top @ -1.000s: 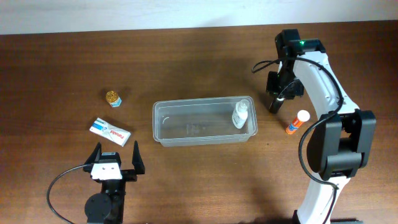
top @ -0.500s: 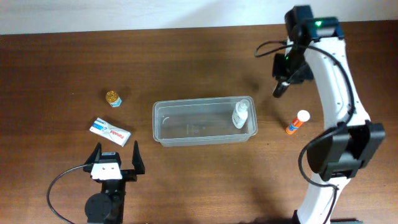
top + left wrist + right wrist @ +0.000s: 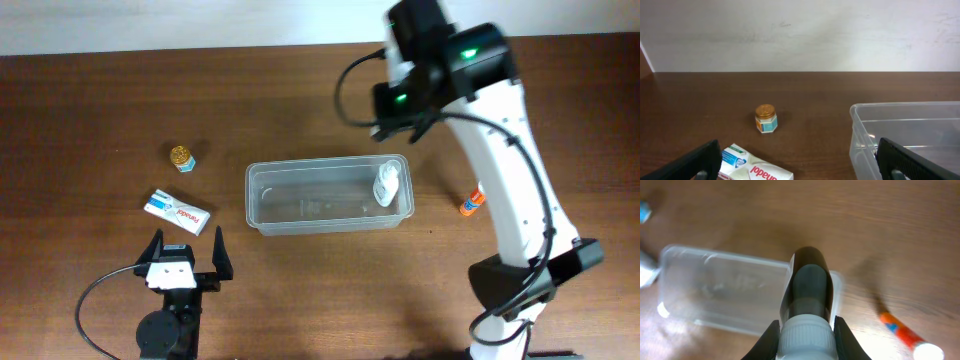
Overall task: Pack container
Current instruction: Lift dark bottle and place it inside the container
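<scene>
**Q:** Where is your right gripper (image 3: pixel 805 341) working?

**A:** You are holding it high over the desk, toward the far edge. Its fingers are pressing in on the white ribbed cap of a dark cylindrical bottle (image 3: pixel 807 282), which is hanging above the right end of the container.

**Q:** And the container itself?

**A:** Your clear rectangular plastic container (image 3: pixel 300 203) is sitting at the centre of the desk. A small white plastic bottle (image 3: pixel 387 183) is resting inside at its right end.

**Q:** What is your other arm doing?

**A:** Your left gripper (image 3: pixel 187 246) is sitting near the front edge, left of centre, with fingers spread wide and gripping nothing. A white-and-blue medicine box (image 3: pixel 178 211) and a small amber jar with a gold lid (image 3: pixel 182 157) are lying beyond it, toward the left edge. An orange-and-white glue stick (image 3: pixel 470 204) is lying toward the right edge, partly hidden by your right arm.
</scene>
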{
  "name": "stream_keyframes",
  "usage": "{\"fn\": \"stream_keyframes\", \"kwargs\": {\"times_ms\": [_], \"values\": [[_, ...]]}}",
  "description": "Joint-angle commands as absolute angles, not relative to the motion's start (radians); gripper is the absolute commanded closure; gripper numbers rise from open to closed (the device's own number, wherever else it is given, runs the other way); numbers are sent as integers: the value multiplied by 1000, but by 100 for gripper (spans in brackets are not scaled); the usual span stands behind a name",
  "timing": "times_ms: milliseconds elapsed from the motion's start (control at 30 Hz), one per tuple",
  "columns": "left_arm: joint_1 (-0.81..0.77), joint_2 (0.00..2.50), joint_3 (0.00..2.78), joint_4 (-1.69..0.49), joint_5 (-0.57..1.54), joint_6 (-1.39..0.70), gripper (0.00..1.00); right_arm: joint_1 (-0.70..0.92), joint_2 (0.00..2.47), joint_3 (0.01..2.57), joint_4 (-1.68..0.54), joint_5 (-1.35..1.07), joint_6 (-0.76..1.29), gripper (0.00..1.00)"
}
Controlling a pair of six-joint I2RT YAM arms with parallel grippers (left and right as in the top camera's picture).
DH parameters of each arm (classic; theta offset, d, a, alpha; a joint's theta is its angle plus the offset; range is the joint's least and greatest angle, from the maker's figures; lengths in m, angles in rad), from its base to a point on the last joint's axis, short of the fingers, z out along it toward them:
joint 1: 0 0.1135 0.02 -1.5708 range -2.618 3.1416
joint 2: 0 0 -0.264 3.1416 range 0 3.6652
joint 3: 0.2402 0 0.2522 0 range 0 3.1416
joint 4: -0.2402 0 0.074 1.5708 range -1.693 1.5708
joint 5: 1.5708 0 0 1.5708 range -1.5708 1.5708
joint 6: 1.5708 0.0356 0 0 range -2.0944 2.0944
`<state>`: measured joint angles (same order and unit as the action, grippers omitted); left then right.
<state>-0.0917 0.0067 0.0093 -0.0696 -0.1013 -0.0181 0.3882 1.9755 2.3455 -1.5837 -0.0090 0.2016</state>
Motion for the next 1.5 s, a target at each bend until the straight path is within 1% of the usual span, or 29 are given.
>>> {"fn": "stream_keyframes", "kwargs": {"times_ms": [0, 167, 300, 400, 433, 533, 900, 1467], "values": [[-87, 7, 9, -76, -101, 1, 1, 461, 1948, 2366, -1586, -13, 190, 80], [-87, 7, 9, -76, -101, 1, 1, 540, 1953, 2366, -1634, 30, 194, 79], [-87, 7, 9, -76, -101, 1, 1, 550, 1959, 2345, -1696, 37, 199, 79], [-87, 7, 9, -76, -101, 1, 1, 548, 1959, 2300, -1697, 39, 199, 79], [-87, 7, 9, -76, -101, 1, 1, 548, 1959, 2284, -1695, 40, 199, 72], [-87, 7, 9, -76, -101, 1, 1, 548, 1959, 2228, -1674, 42, 199, 71], [-87, 7, 9, -76, -101, 1, 1, 546, 1959, 2005, -1539, 61, 199, 71], [-87, 7, 9, -76, -101, 1, 1, 515, 1959, 1997, -1499, 62, 195, 72]]}}
